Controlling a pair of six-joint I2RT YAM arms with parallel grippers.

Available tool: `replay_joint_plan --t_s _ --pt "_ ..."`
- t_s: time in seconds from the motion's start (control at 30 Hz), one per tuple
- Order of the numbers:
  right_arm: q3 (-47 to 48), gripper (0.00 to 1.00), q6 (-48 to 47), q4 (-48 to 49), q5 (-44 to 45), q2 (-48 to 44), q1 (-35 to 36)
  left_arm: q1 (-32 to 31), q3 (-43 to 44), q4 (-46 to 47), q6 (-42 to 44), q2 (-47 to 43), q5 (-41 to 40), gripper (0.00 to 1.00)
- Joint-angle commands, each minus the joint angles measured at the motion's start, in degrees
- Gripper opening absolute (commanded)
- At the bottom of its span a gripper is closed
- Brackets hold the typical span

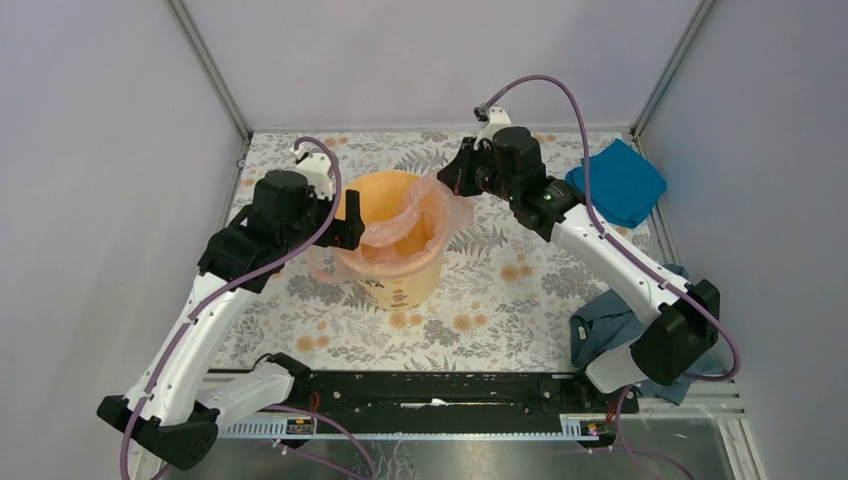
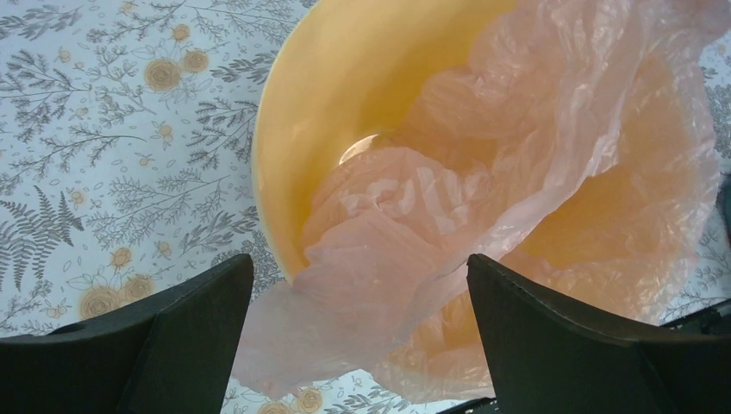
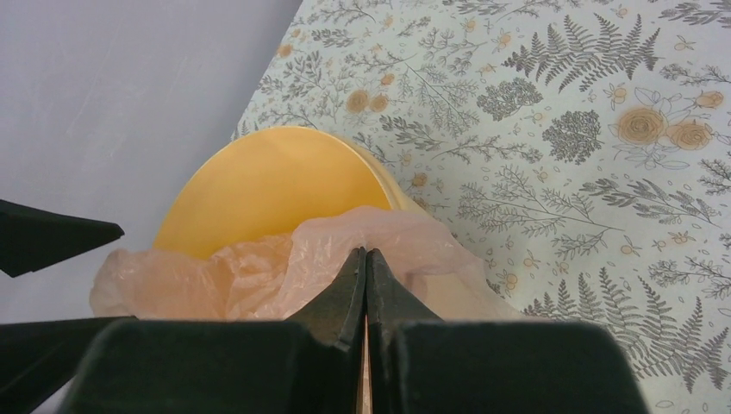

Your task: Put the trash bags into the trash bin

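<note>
Since the bag (image 1: 400, 225) is thin pink film, soft, wrinkled and almost weightless, I judge it will sag, cling and slip off a smooth edge rather than hold any shape. It wants a pinch on a doubled edge or fold, not on 1 loose layer, and a gentle pull so it does not tear.

At the left of the overhead view, the left claw (image 1: 350, 228) hangs just beside the left rim of the bin (image 1: 400, 285). Its 2 fingers are spread wide with nothing gripped. Its own camera looks between them at a flap of film spilling over the near rim, and that flap looks the handiest place to grab.

The bin, a round yellow-orange bucket, stands upright left of centre on the flowered table (image 1: 500, 300). Most of the bag lies inside it, crumpled toward the right-hand wall. Film laps over the rim on the right, and a loose tail hangs outside at the lower left. Nothing else shows inside, and bare yellow wall is visible at the upper left.

Right of the bin, the right claw (image 1: 452, 180) is closed tight at the film's edge over the rim. It seems to pinch the film, though the layer between the tips is hidden. Farther right lie a blue cloth (image 1: 618, 182) and a dark cloth (image 1: 610, 325), well apart from the bin.
</note>
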Motion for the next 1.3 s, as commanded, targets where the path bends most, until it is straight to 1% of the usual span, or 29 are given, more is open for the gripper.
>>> replay_joint_plan --t_s 0.0,0.2,0.23,0.27,0.33,0.4,0.5,0.53,0.57,0.63,0.73,0.77,0.8,0.9,0.97,1.07,1.13,1.27 --pt "3.75 0.00 1.57 1.64 1.44 1.19 -0.19 0.22 -1.19 2.02 0.79 -2.34 3.06 0.99" --pt "2.71 0.00 2.12 2.46 0.68 0.63 -0.19 0.22 -2.66 2.02 0.80 -3.14 4.01 0.99" --pt "2.59 0.00 2.13 2.52 0.62 0.51 -0.17 0.22 -3.23 2.67 1.02 -3.46 3.60 0.99" --pt "2.48 0.00 2.08 2.65 0.58 0.36 -0.18 0.22 -3.75 3.43 1.01 -3.68 1.23 0.97" --pt "2.16 0.00 2.12 2.83 0.57 0.22 -0.19 0.22 -3.96 4.48 0.30 -3.28 -4.20 0.88" --pt "2.10 0.00 2.13 2.94 0.49 0.28 -0.17 0.23 -2.93 4.14 -0.57 -1.47 -7.20 0.77" --pt "2.27 0.00 1.92 2.96 -0.01 0.82 -0.19 0.26 -2.12 4.11 -2.65 -0.25 -10.97 0.55" --pt "2.35 0.00 1.81 2.95 0.03 1.03 -0.19 0.23 -2.11 4.55 -3.32 -0.24 -11.54 0.49" --pt "2.43 0.00 1.57 2.89 0.13 1.31 -0.19 0.22 -2.35 5.23 -4.06 -0.42 -11.60 0.48" --pt "2.45 0.00 0.84 3.03 0.42 1.72 -0.27 0.22 -2.90 6.46 -5.24 -0.86 -11.61 0.51" --pt "3.12 0.00 -0.94 3.40 -0.57 2.84 -0.73 0.22 -3.41 7.67 -7.08 -0.81 -13.79 0.51" --pt "3.63 0.00 -1.51 3.26 -0.65 3.54 -0.85 0.22 -3.68 8.04 -7.52 -0.65 -14.21 0.49" --pt "4.05 0.00 -1.98 3.21 -1.00 4.08 -1.13 0.22 -3.84 8.36 -8.19 -0.41 -14.63 0.45" --pt "4.82 0.04 -3.05 4.29 -2.65 5.53 -1.86 0.22 -4.20 9.19 -9.38 0.32 -15.82 0.27" --pt "5.44 0.07 -2.80 4.79 -3.18 6.63 -2.45 0.22 -4.95 10.54 -9.84 0.55 -16.42 0.21" --pt "6.27 0.10 -1.91 5.91 -4.57 8.50 -3.35 0.22 -5.61 12.16 -11.12 1.16 -17.32 0.17" --pt "6.77 0.10 -1.52 6.23 -5.59 9.71 -3.84 0.23 -5.78 12.35 -12.21 2.01 -18.34 0.15" --pt "7.11 0.09 -1.59 7.60 -7.81 11.52 -4.46 0.33 -6.72 12.62 -14.35 3.61 -22.52 0.15"
